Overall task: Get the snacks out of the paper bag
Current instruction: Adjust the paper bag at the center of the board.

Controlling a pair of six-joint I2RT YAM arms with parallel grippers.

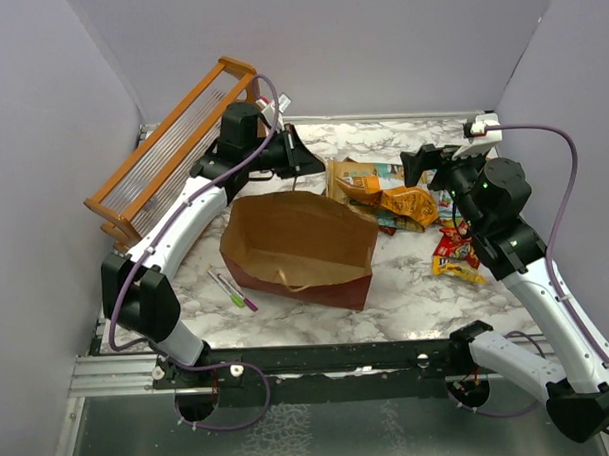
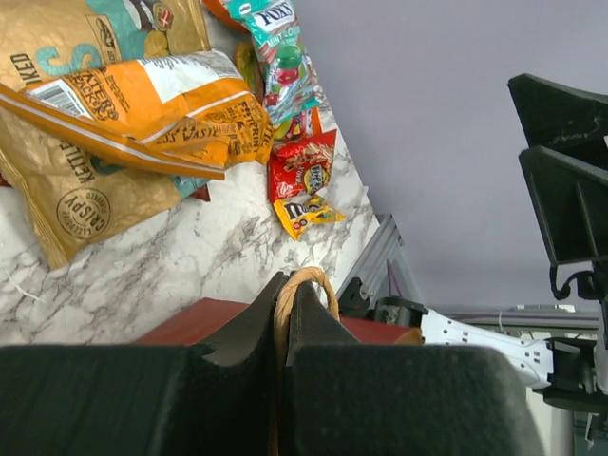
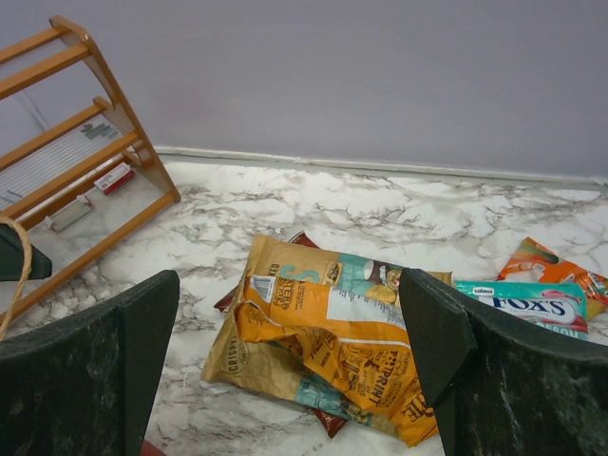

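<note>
The paper bag [image 1: 300, 243] lies at the table's middle, kraft inside showing and dark red along its front edge; its red outside also shows in the left wrist view [image 2: 204, 318]. My left gripper [image 1: 307, 163] [image 2: 287, 290] is at the bag's far rim, shut on a tan loop handle [image 2: 309, 277]. The snacks lie outside the bag to the right. They are an orange packet [image 1: 399, 200] [image 2: 161, 104] [image 3: 351, 332] on a brown-gold one [image 2: 66, 190] [image 3: 285, 261], a teal packet [image 2: 280, 57] [image 3: 532, 306], a red one [image 1: 453, 245] [image 2: 302, 171] and a yellow one [image 1: 456, 270] [image 2: 304, 214]. My right gripper [image 1: 423, 169] [image 3: 290, 294] is open and empty above the orange packet.
An orange wooden rack [image 1: 171, 143] [image 3: 76, 142] leans at the back left. Green and pink markers [image 1: 232, 289] lie left of the bag's front. Grey walls close in three sides. A metal rail [image 1: 289, 361] runs along the near edge.
</note>
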